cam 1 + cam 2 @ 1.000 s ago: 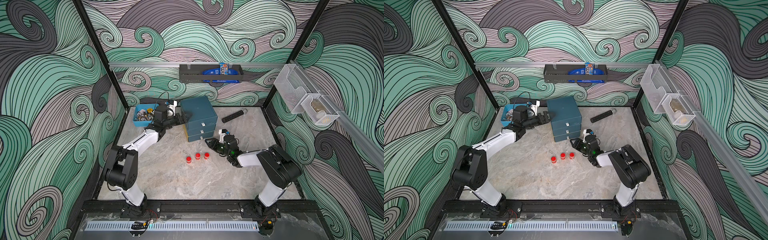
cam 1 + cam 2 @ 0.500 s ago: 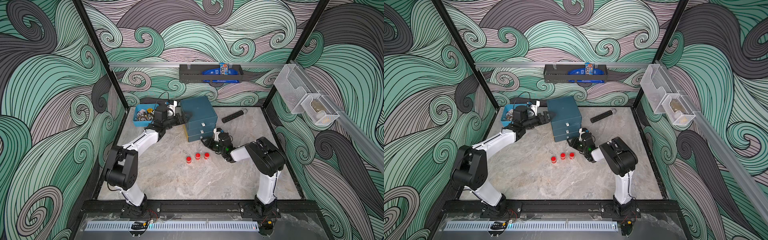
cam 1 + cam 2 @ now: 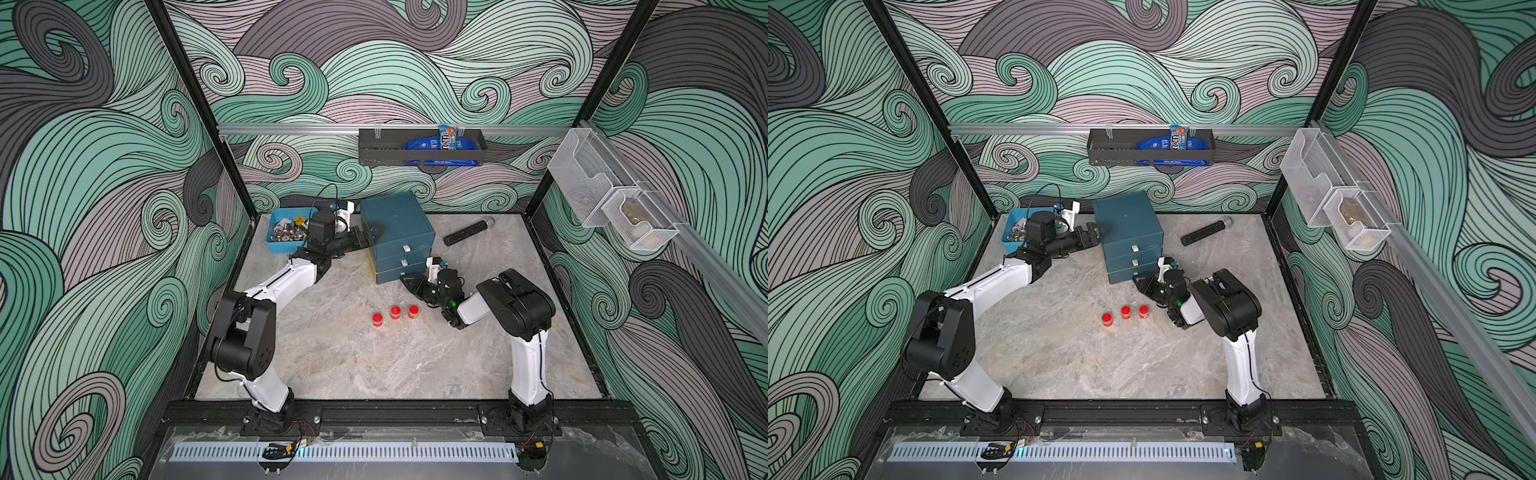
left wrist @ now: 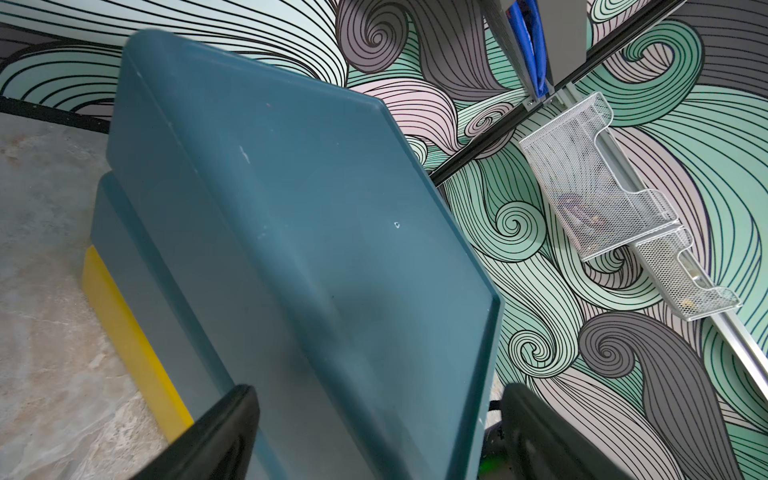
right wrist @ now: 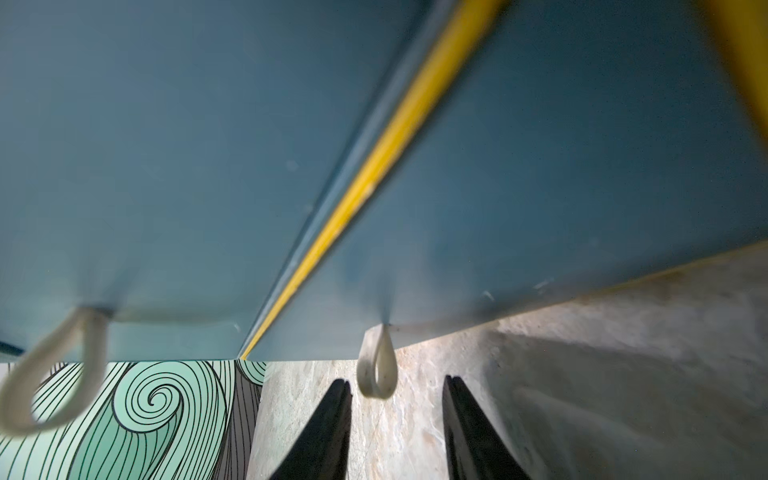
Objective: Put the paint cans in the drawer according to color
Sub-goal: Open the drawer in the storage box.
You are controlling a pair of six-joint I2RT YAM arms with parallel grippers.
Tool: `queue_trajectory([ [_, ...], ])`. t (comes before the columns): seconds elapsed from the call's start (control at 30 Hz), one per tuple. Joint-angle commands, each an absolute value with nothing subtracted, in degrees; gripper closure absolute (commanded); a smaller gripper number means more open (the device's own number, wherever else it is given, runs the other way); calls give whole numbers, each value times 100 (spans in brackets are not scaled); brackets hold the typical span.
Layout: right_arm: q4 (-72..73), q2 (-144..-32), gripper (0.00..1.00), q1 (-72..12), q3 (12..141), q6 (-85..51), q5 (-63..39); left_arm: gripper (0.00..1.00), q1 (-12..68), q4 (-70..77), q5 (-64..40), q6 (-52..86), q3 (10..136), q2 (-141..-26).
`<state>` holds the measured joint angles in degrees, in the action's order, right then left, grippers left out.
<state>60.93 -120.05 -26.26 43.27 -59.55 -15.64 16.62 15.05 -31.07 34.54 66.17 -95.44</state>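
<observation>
So the right gripper [image 5: 397, 380] is down low at the front of the drawer [image 3: 395, 224] chest, jaws parted, with the bottom white pull tab [image 5: 376, 370] sitting between the tips and nothing pinched. Meanwhile the left gripper [image 4: 378, 388] is spread wide at the chest's left side, up by its top edge (can't tell if it's actually pressing on it), holding nothing. The chest sits toward the back of the desk [image 3: 332, 365], and three red paint cans [image 3: 395, 312] stand in a short row just in front of it, clear of both grippers.
</observation>
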Motion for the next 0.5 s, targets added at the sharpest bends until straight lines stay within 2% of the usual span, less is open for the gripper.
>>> queue_trajectory([
  [0.0,6513,-12189,62,-2557,4474,-6088,-1671,6,1652,1524,-3093,3358,6645,-9592],
  [0.2,6645,-12246,65,-2512,4517,-6155,-1649,6,1652,1513,-3085,3351,6651,-9603],
  [0.47,6820,-12293,91,-2487,4570,-6282,-1619,6,1652,1503,-3076,3332,6654,-9598],
])
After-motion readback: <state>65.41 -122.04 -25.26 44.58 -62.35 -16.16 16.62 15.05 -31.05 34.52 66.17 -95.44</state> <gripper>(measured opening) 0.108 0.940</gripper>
